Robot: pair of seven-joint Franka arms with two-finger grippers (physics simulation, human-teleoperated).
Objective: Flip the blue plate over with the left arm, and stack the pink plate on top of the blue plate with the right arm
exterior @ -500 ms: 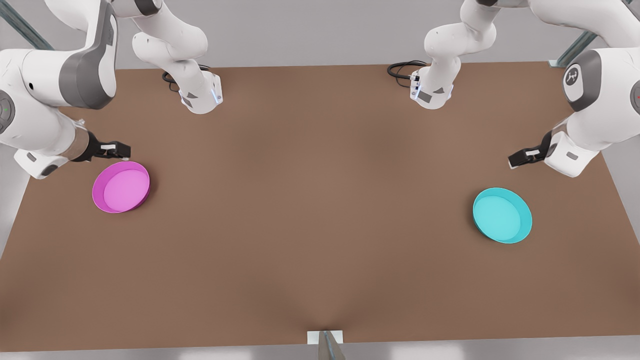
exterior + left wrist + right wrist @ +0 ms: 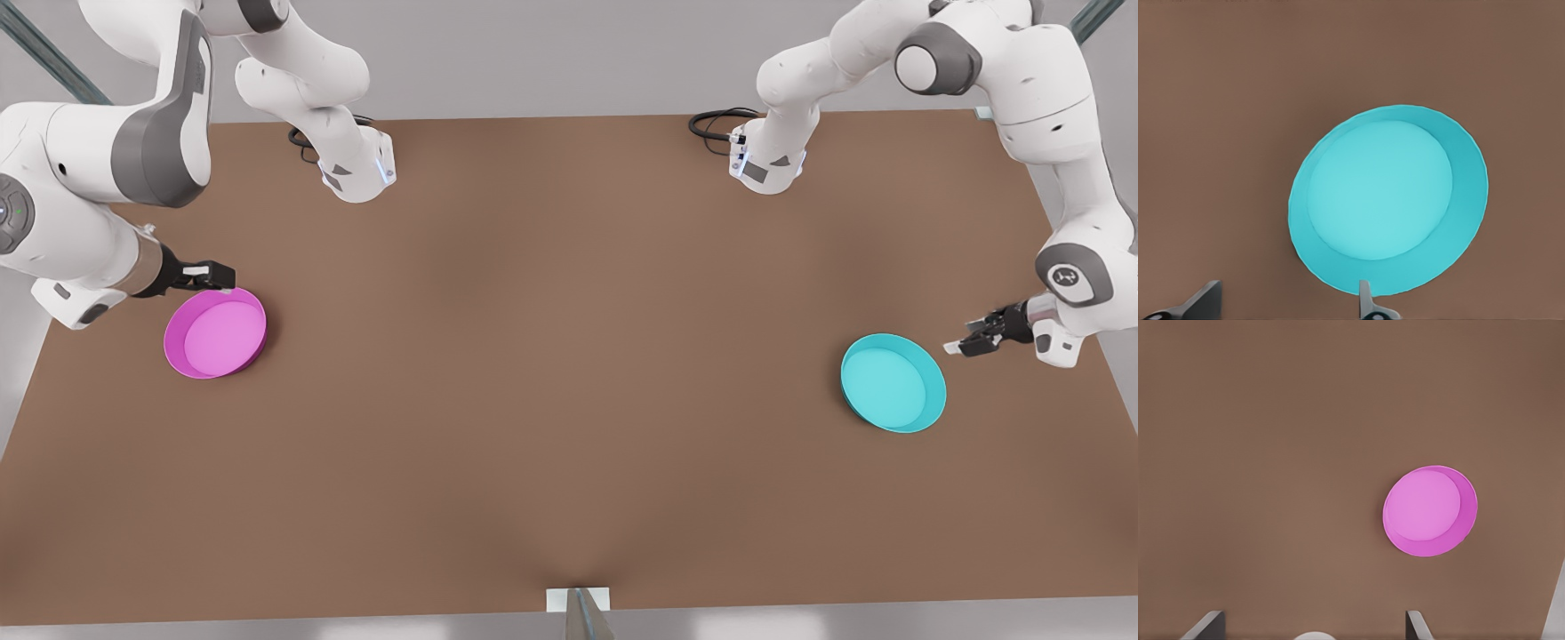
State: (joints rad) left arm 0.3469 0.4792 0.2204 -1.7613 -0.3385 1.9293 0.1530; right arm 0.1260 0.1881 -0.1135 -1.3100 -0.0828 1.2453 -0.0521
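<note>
The blue plate (image 2: pixel 893 382) lies rim up on the brown table at the front view's right, and it appears large in the left wrist view (image 2: pixel 1388 200). My left gripper (image 2: pixel 958 348) hovers open just beside its rim, on the side toward the table's edge, with one fingertip at the rim and the other well off it over bare table. The pink plate (image 2: pixel 215 332) lies rim up at the front view's left and looks smaller in the right wrist view (image 2: pixel 1430 511). My right gripper (image 2: pixel 216 276) is open and holds nothing, hanging over that plate's far rim.
Both arm bases (image 2: pixel 356 169) (image 2: pixel 766 160) stand at the table's far edge, with black cables (image 2: pixel 711 123) beside them. A small white and grey fixture (image 2: pixel 578 609) sits at the middle of the near edge. Bare brown table (image 2: pixel 551 356) stretches between the two plates.
The left arm swung round, and its gripper came down and toward the near side, ending close to the blue plate's rim. The right gripper dropped slightly toward the pink plate. Neither plate moved.
</note>
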